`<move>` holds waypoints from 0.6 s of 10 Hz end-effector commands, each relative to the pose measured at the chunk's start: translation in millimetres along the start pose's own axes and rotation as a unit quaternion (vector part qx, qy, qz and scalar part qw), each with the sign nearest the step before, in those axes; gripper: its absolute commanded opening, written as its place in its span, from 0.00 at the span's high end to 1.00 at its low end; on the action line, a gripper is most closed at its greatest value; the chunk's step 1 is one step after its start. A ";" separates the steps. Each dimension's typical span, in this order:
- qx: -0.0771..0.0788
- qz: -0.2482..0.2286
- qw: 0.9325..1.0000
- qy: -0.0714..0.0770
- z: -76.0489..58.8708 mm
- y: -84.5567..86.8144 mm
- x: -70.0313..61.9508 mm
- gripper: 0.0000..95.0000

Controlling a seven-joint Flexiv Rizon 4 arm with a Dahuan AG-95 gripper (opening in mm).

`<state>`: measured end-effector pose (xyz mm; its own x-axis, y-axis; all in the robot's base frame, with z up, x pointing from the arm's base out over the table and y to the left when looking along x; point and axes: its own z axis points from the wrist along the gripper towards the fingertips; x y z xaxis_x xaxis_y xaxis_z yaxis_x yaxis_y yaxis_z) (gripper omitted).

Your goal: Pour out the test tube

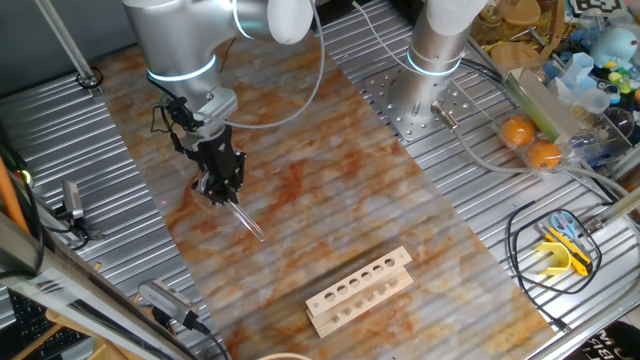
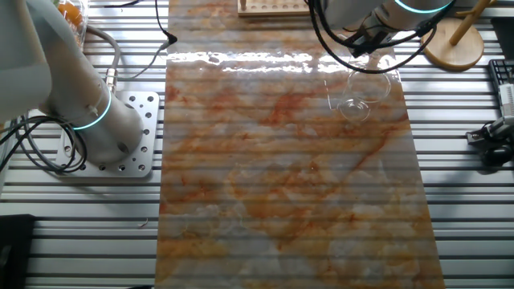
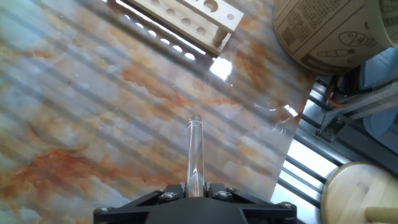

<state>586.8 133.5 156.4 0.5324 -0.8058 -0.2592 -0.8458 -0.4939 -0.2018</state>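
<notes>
One fixed view looks down from high on the marbled orange-grey table mat point(image 1: 330, 180), the pale wooden rack with holes point(image 1: 360, 290) at lower centre. The other fixed view faces from the opposite side, the rack point(image 2: 273, 6) at its top edge. The hand view looks closely along the fingers, the rack point(image 3: 186, 17) at its top.

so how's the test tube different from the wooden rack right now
The test tube is slim, clear glass; the wooden rack is a pale, opaque block with a row of holes.
The test tube is held up off the table, tilted, clamped in the gripper; the wooden rack lies on the table, untouched.
The test tube is far narrower than the wooden rack.
Both are long in shape.
</notes>
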 end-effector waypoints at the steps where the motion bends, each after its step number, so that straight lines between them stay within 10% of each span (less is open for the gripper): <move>1: -0.010 0.000 1.000 -0.007 0.8 -0.4 0.1 1.00; 6: -0.021 0.020 1.000 -0.007 0.8 -0.4 0.1 1.00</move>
<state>587.3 134.1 155.0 0.4954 -0.8233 -0.2773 -0.8687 -0.4712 -0.1529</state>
